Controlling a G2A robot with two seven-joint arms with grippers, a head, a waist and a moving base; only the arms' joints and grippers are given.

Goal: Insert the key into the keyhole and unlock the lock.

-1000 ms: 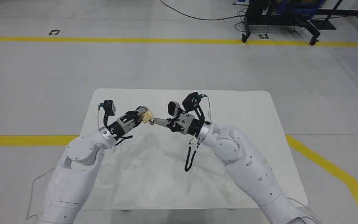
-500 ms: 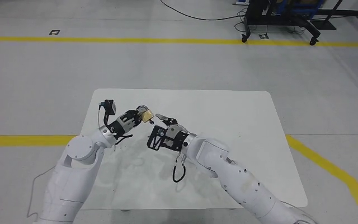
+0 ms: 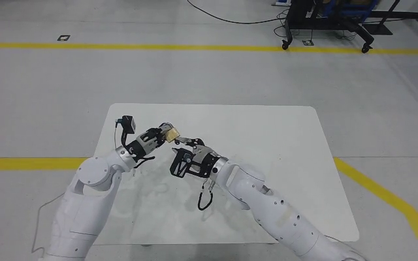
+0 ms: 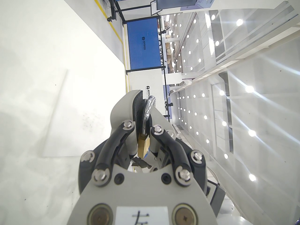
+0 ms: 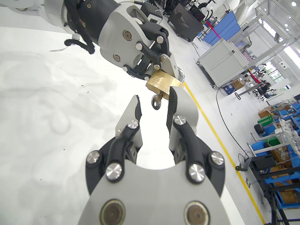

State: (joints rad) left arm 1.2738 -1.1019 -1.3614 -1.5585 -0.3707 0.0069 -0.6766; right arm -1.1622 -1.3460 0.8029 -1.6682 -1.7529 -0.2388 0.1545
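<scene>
My left gripper [image 3: 160, 136] is shut on a brass padlock [image 3: 172, 135], held above the white table [image 3: 281, 130]. In the left wrist view its fingers [image 4: 137, 105] pinch the steel shackle [image 4: 148, 108], and the brass body [image 4: 143, 144] sits nearer the palm. A small silver key [image 5: 156, 101] sticks out of the keyhole in the padlock [image 5: 161, 83]. My right gripper [image 5: 154, 94] is open, with one finger on each side of the key's head; whether either touches it cannot be told. In the top view the right gripper [image 3: 185, 141] sits just right of the lock.
A black cable loop [image 3: 208, 196] hangs under the right forearm over the middle of the table. Yellow floor lines [image 3: 196, 47] run beyond and beside the table. A black wheeled frame [image 3: 326, 23] stands far back on the floor.
The right wrist has turned over and the forearm swung toward the table's front; its gripper drew back from the lock, then closed in again, open. The left arm and the padlock stayed still.
</scene>
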